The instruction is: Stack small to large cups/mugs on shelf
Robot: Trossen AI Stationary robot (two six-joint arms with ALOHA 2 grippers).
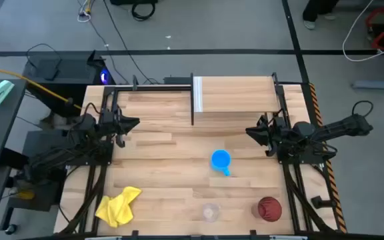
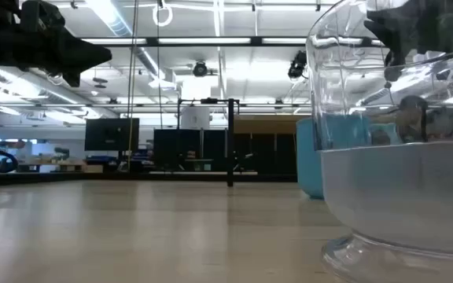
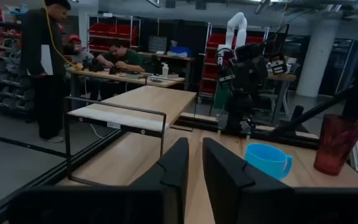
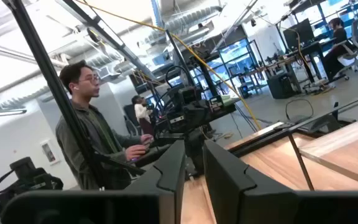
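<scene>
A bright blue mug [image 1: 221,161] with a handle stands on its base mid-table; it also shows in the left wrist view [image 3: 266,160]. A small clear plastic cup [image 1: 210,212] stands near the front edge and fills the low view [image 2: 399,141]. A dark red tumbler [image 1: 269,209] stands at the front right, also in the left wrist view [image 3: 335,144]. The wooden shelf [image 1: 235,95] with its white end panel stands at the far edge. My left gripper [image 1: 133,123] hovers at the left and my right gripper [image 1: 251,131] at the right, both empty, fingers nearly together.
A crumpled yellow cloth [image 1: 118,206] lies at the front left. Bare wooden tabletop [image 1: 172,160] lies between the arms. People stand and sit at benches beyond the table [image 3: 48,62], and a person [image 4: 92,130] stands past the left arm.
</scene>
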